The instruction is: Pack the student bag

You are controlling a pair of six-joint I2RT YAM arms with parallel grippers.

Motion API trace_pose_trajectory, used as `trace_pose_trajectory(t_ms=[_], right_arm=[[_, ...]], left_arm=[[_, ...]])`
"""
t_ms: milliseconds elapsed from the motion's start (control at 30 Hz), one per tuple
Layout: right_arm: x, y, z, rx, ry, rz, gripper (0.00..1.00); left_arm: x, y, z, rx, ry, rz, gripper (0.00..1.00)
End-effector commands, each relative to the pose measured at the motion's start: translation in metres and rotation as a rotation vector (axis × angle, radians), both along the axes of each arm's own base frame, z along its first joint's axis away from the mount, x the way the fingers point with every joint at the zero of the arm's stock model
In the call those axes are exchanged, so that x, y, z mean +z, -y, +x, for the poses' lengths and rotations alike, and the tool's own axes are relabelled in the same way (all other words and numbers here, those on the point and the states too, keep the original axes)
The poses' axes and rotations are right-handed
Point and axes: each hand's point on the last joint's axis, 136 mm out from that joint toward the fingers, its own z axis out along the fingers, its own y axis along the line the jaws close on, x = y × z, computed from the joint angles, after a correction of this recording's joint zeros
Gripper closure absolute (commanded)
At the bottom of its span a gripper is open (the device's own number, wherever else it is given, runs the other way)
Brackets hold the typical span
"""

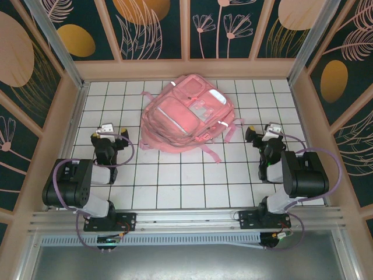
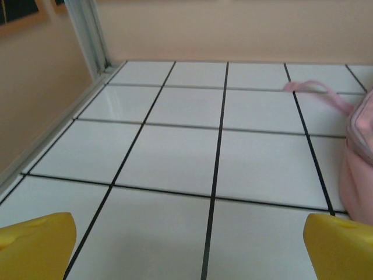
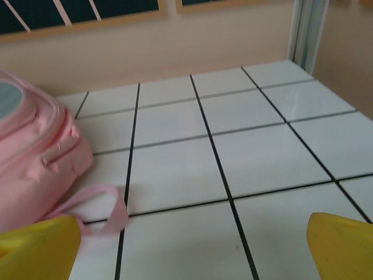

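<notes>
Left gripper (image 1: 107, 129) spread wide, holding nothing, low over the left side of the table (image 1: 175, 186). Right gripper (image 1: 270, 132) likewise wide and empty, over the right side. Bag (image 1: 186, 114) lies flat between them, toward the far edge, front up, touching neither. A strap (image 3: 102, 213) loops close by the right gripper.

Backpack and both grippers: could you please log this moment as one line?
backpack: lying on table | left gripper: open, empty, left of backpack | right gripper: open, empty, strap beside it
</notes>
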Motion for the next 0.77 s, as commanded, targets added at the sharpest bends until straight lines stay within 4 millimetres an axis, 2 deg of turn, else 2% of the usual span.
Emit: trace_pose_trajectory(t_ms=[0, 733], right_arm=[[0.0164, -0.0040, 0.0050, 0.026, 0.064, 0.013, 0.01], [0.0163, -0.0066, 0.0055, 0.035, 0.062, 0.008, 0.01]], left_arm=[[0.0347, 0.0112, 0.0073, -0.067, 0.149, -0.028, 0.01], [0.0357, 0.0069, 0.0072, -0.041, 0.150, -0.033, 0.01]])
